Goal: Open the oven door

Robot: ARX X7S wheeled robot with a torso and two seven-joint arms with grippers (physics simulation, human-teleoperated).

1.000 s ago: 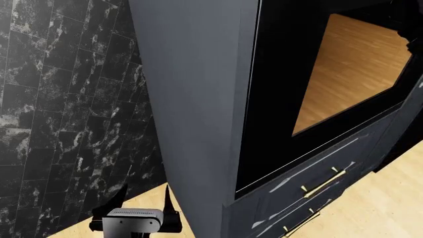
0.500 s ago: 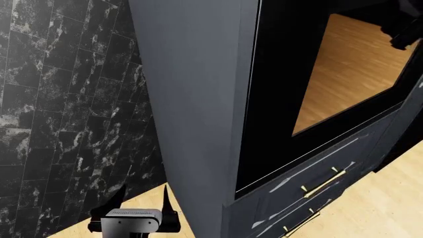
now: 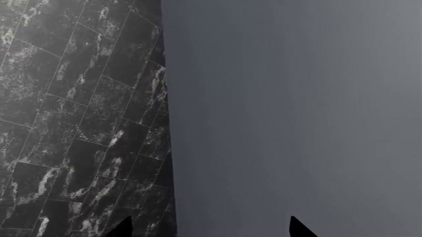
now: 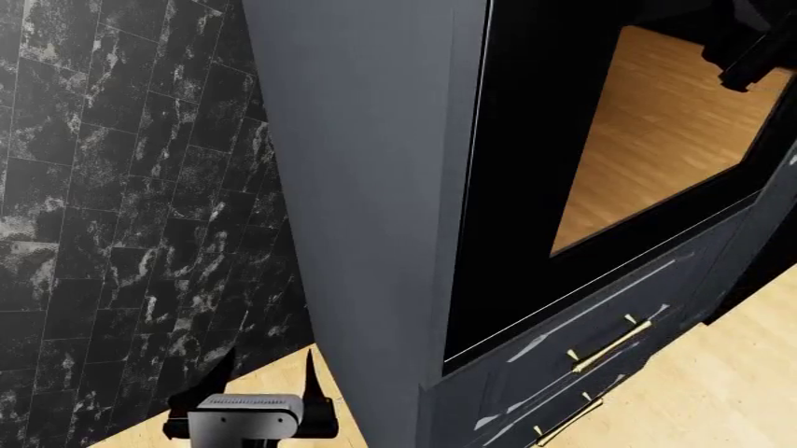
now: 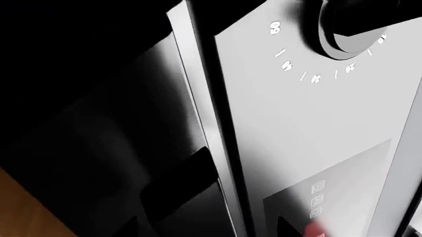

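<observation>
Glossy black oven door with wood-brown mirrored window sits in the tall grey cabinet, above navy drawer fronts with brass handles. Door looks shut, flush. Left gripper hangs low beside the cabinet's side, near the black marble-tiled wall, fingers spread apart. Right gripper, dark, at the window's upper corner; jaw state can't be told. Right wrist view: control panel with round knob.

Right wrist view: grey control panel with 1 dark round knob ringed by white markings. Silver bar handle runs alongside. Glossy black oven door adjacent, wood-brown reflection at its corner.
</observation>
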